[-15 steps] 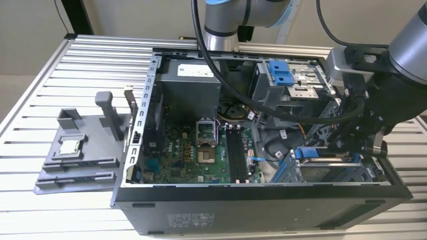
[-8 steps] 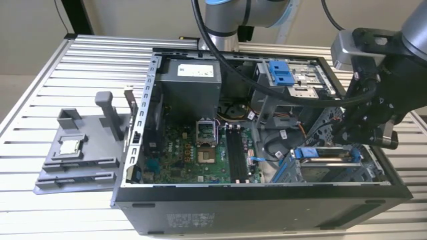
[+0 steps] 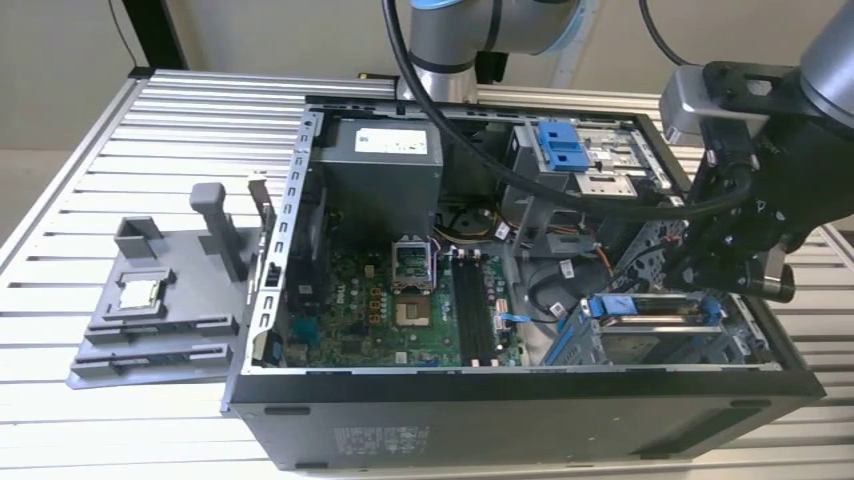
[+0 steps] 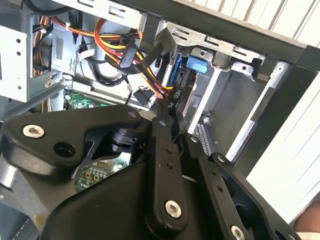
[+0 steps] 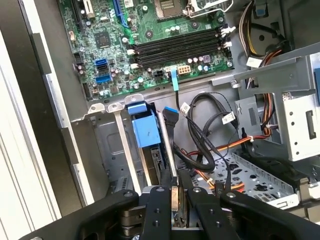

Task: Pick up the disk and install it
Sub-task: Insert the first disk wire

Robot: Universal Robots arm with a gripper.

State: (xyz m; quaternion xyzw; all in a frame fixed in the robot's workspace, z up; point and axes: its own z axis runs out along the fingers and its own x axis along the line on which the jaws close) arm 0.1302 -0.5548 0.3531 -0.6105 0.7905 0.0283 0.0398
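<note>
Where the open black computer case point(image 3: 400, 425) lies on its side on the slatted aluminium bench point(image 3: 80, 150), the disk point(image 3: 658, 312) sits in the sheet-metal drive cage point(image 3: 667, 348) at the lower right of the exterior view. It is a flat silver-grey slab with thin blue plastic rails along its edge and a blue tab at its end. In both wrist views the matte black gripper point(image 5: 176, 189) shows its fingers point(image 5: 160, 205) as straight bars with round screw heads, drawn together to a narrow slit. Whether anything is pinched there I cannot tell. In the exterior view the arm point(image 3: 827, 80) enters from the upper right, its grey-and-black wrist bent downward, with the gripper just above the disk's right end. Whether they touch cannot be made out. The first wrist view adds the green motherboard point(image 5: 150, 35) with dark memory slots, and looping black and orange cables point(image 5: 205, 125) over perforated steel. The exterior view takes in a grey plastic fixture point(image 3: 160, 340) on the bench at the left, holding a small square silver chip point(image 3: 138, 292). It also shows a bright-blue latch piece point(image 3: 563, 145) at the upper right of the case.
</note>
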